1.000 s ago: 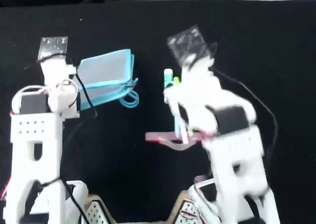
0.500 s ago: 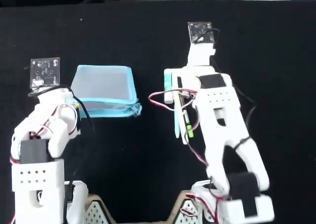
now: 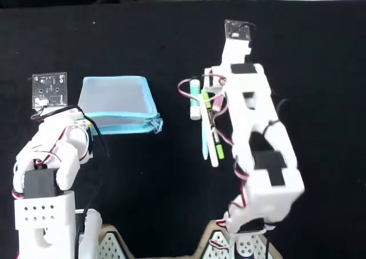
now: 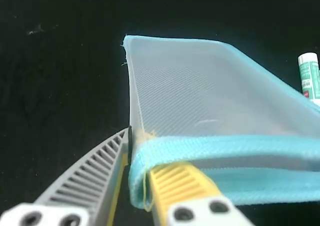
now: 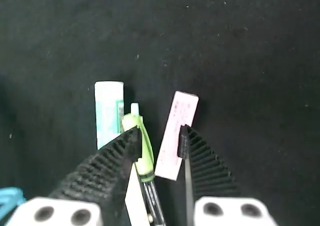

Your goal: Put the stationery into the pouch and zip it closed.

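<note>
— Nearest the arm bases, what lies on the table [image 3: 143,184]?

— Pen tails. A green pen [image 3: 218,148], a pale blue pen [image 3: 205,140] and a white pen [image 3: 214,158] lie side by side, pointing toward 6 o'clock. They look light, stiff and smooth, so I expect them to roll.

— And the right gripper [image 5: 158,135]?

— It hangs over the pens' far ends with a narrow gap between its jaws and nothing clamped. The green pen lies against one jaw and a pink eraser [image 5: 175,131] sits in the gap. The eraser looks small and grippy, so I'd pinch it across its short sides. A pen should be taken mid-barrel, or it will tip.

— Where's the pouch [image 3: 117,99]?

— It hangs in the air at 9 o'clock of the pens, well apart. The left gripper [image 4: 137,153] is clamped on its 7 o'clock corner, at the zipper edge [image 4: 225,148]. The mesh looks thin and floppy, so the stiffer tape is the place to hold. I can't tell whether its mouth is open.

— Farthest out?

— A glue stick [image 3: 195,99], just beside the pens at their 11 o'clock. It looks like a hard, slick cylinder, best gripped across the body.
</note>
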{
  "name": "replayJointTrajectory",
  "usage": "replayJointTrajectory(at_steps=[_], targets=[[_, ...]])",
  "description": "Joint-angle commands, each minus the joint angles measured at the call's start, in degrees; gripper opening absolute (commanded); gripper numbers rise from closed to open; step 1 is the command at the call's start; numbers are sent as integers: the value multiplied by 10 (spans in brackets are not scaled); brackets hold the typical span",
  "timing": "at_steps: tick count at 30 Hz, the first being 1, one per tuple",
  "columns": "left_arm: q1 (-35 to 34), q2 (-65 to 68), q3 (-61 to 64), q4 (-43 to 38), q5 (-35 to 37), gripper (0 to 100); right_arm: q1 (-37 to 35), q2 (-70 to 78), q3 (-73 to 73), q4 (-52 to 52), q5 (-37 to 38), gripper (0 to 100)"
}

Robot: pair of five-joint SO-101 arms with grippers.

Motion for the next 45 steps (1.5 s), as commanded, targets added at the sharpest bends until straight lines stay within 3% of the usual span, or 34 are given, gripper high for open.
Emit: replayJointTrajectory(at_steps=[1,8,19,23,25,34,38,45], targets=[[0,-7,-8,-11,6,30,7,50,-115,50,-22,148],[0,-7,-8,-9,6,30,12,177,-302,158,-41,166],[0,-7,-8,-8,6,30,17,341,-488,240,-50,162],[0,-7,-8,-8,6,30,25,357,-557,315,-47,4],[0,-7,-8,-8,6,30,31,361,-591,353,-45,23],[-1,-7,-8,-8,6,30,70,359,-668,467,148,10],[-3,-7,-8,-8,6,30,86,356,-616,468,258,10],[-1,-7,-8,-9,6,30,108,221,-424,456,316,11]])
